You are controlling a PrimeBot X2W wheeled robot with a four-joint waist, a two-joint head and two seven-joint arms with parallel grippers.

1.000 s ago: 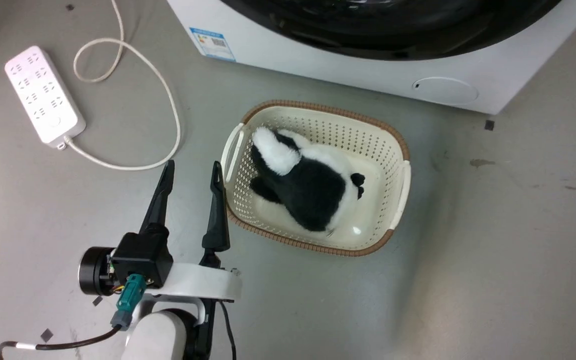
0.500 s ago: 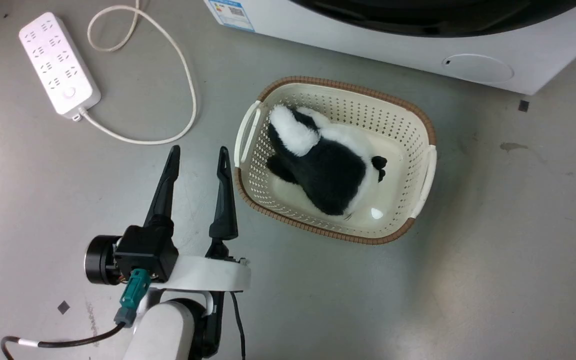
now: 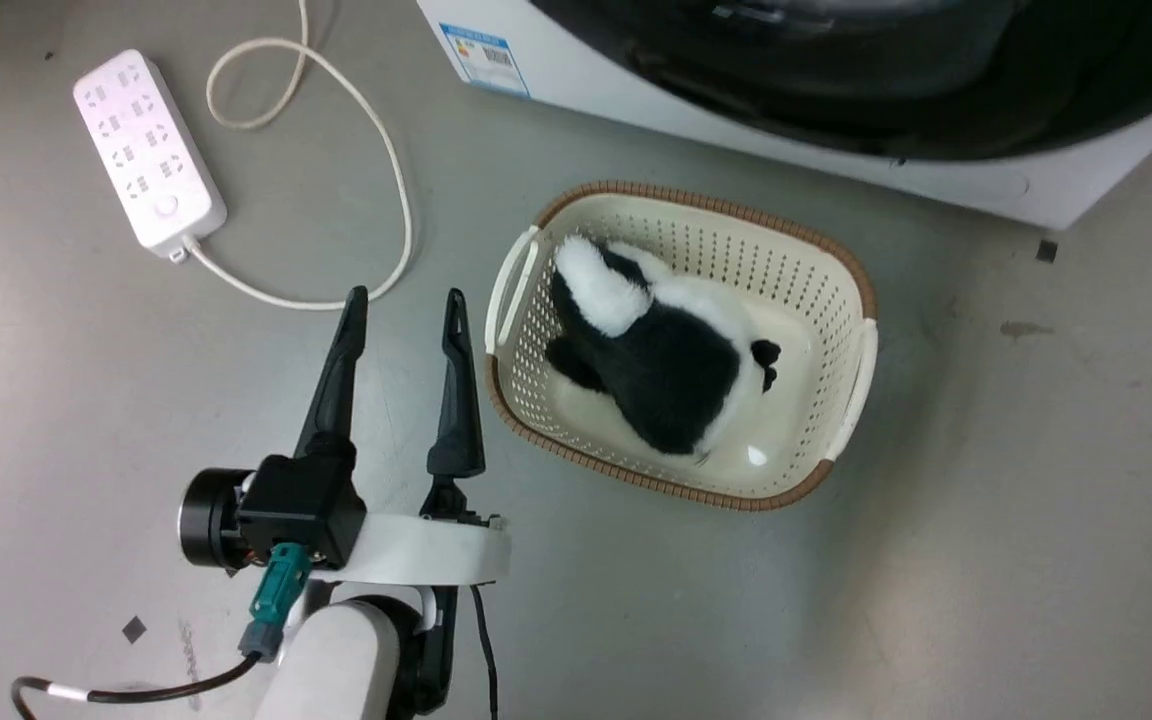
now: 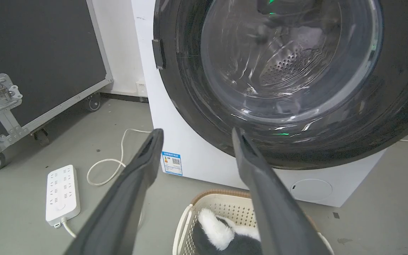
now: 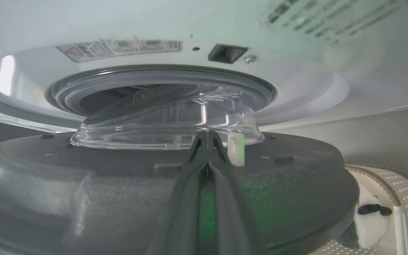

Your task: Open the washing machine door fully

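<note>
The washing machine door, a glossy black disc with a bulging glass centre, stands partly open on the white washing machine. It is swung a little way off the front panel. In the right wrist view the glass bowl sits half out of the grey-rimmed drum opening. The door's dark inner face spreads below it.

The right claw is clenched, its two dark fingers pressed together with nothing visible between them. They lie across that inner face, with their tips at the foot of the glass bowl, just beside a small white latch piece.

The left claw is released, fingers spread wide and holding nothing. It hangs above the grey floor, just beside the left handle of a cream laundry basket with a brown rim. A black-and-white plush toy lies inside the basket, which sits on the floor near the foot of the machine.

From the left wrist, the left claw points towards the door, well apart from it. A white power strip with a looped cord rests on the floor to the left. A black wheeled case stands beyond it.
</note>
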